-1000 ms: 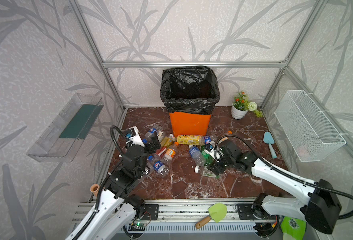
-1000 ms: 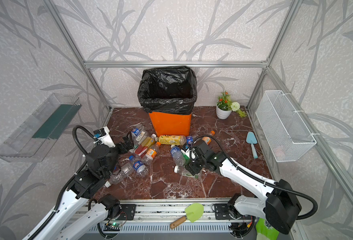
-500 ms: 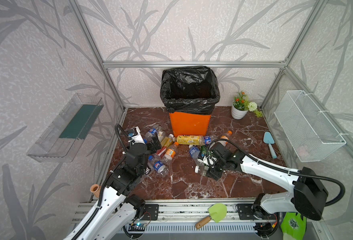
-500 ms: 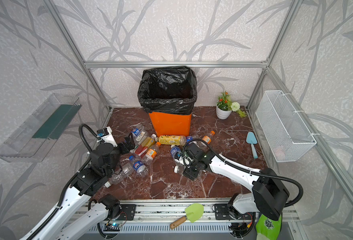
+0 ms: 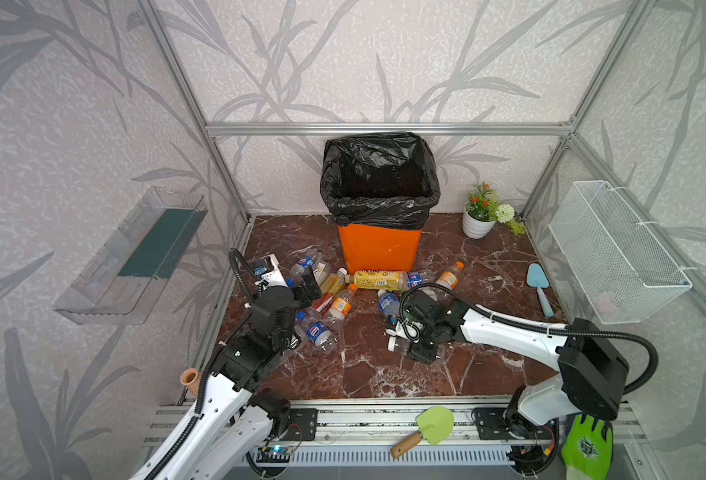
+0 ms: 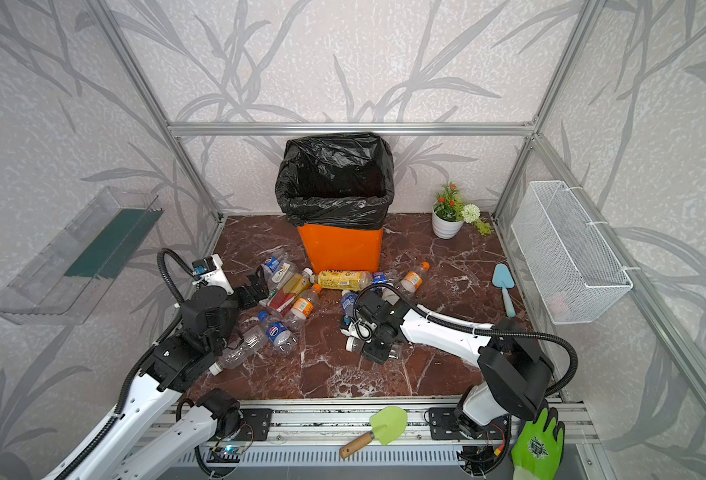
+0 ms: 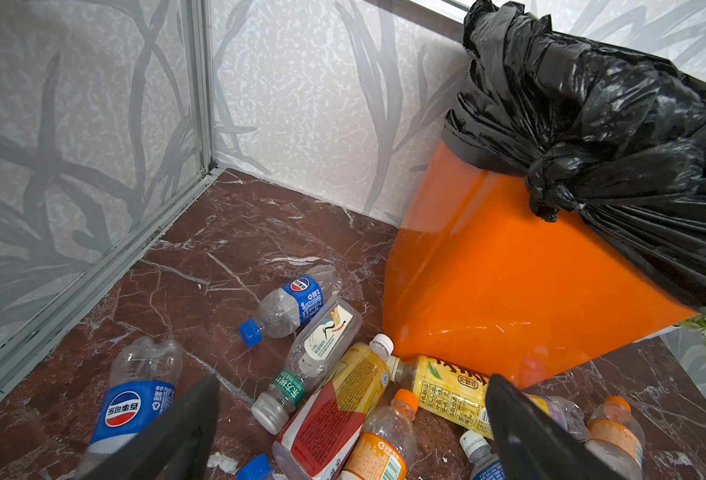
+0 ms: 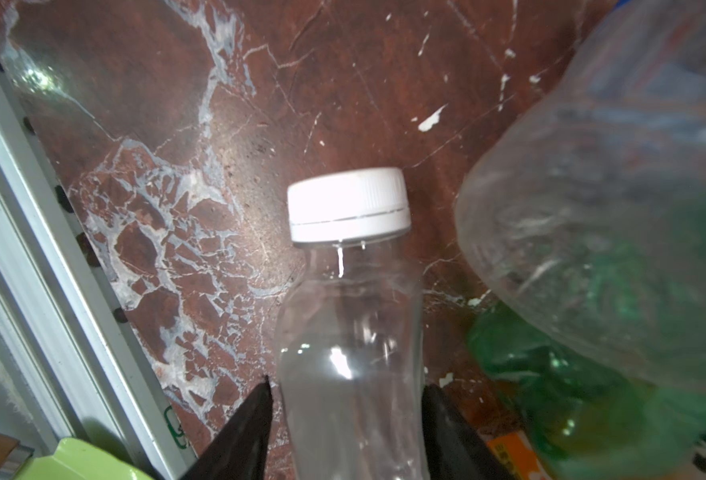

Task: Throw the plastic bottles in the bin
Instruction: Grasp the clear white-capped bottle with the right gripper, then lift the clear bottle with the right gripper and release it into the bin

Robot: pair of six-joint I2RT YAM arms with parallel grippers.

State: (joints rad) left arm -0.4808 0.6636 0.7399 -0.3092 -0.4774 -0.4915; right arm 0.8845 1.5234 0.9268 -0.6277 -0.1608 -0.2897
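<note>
The orange bin [image 5: 378,245] [image 6: 341,249] [image 7: 488,282] with its black bag stands at the back. Several plastic bottles lie before it, among them a yellow-labelled one [image 5: 378,279] and a blue-labelled one [image 5: 318,332]. My right gripper [image 5: 420,351] [image 6: 378,353] [image 8: 348,384] is low over a clear white-capped bottle [image 8: 349,299] [image 5: 393,344] lying on the floor. Its jaws straddle the body, one finger touching, a thin gap at the other. My left gripper [image 5: 307,286] [image 7: 353,380] hangs open above a red-and-yellow bottle [image 7: 334,411] in the left pile.
A green bottle [image 8: 550,353] and a larger clear one [image 8: 613,208] lie close beside the right gripper. Flower pot [image 5: 478,220], blue trowel [image 5: 538,284], wire basket [image 5: 617,253], clear tray [image 5: 135,257], terracotta vase [image 5: 189,378], green trowel [image 5: 430,428] on the front rail.
The right gripper has moved left and down over the clear white-capped bottle, and its jaws have narrowed around it. The left arm has hardly moved, still open.
</note>
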